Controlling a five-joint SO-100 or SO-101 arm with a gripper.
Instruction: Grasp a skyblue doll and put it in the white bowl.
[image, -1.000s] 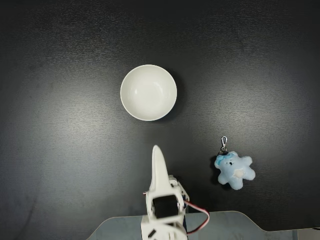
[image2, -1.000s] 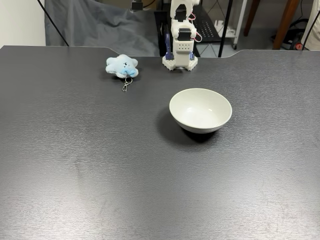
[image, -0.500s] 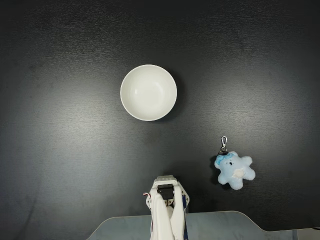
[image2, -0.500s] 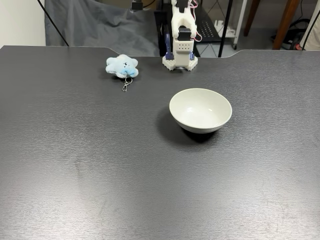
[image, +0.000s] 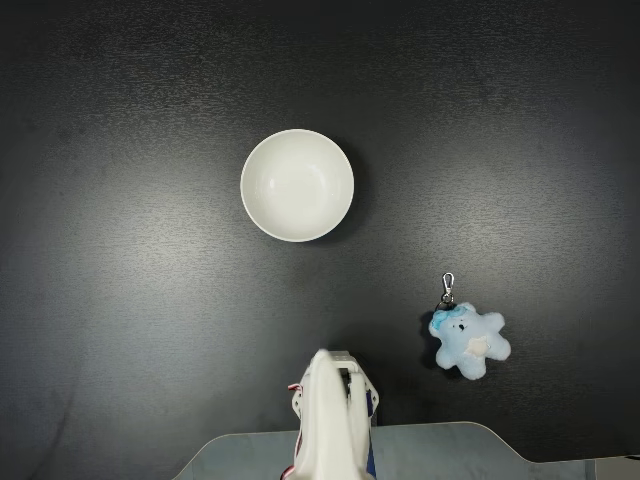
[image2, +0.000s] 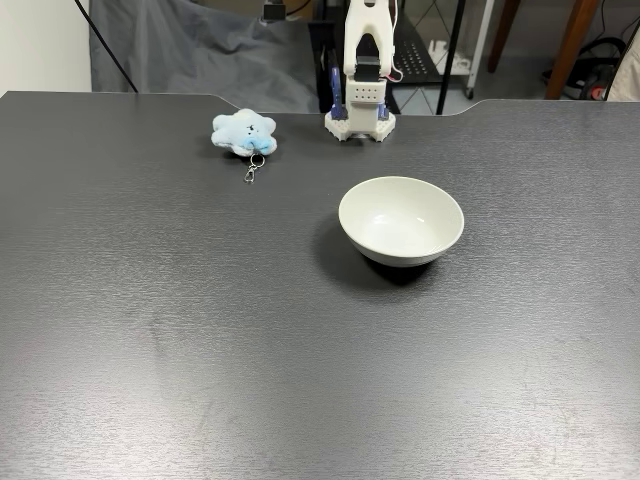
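The skyblue doll (image: 468, 340) lies flat on the black table with its silver clasp (image: 448, 286) pointing toward the bowl's side of the table; its fluffy body (image2: 244, 131) rests close to the far table edge. The white bowl (image: 297, 185) stands upright with nothing in it, mid-table (image2: 401, 218). My arm is drawn back and raised over its base (image2: 359, 118). From above, my gripper (image: 322, 360) shows as one narrow white shape, well apart from doll and bowl. Its jaws cannot be made out.
The table's far edge has a pale cut-out (image: 440, 450) where the arm's base is mounted. Behind it hang a grey cloth (image2: 190, 50) and stand legs and cables (image2: 450, 50). Bare black tabletop (image2: 300, 350) stretches in front of the bowl.
One second ago the gripper reached forward over the table toward the bowl. It has since pulled back and risen over the base. Doll and bowl have not moved.
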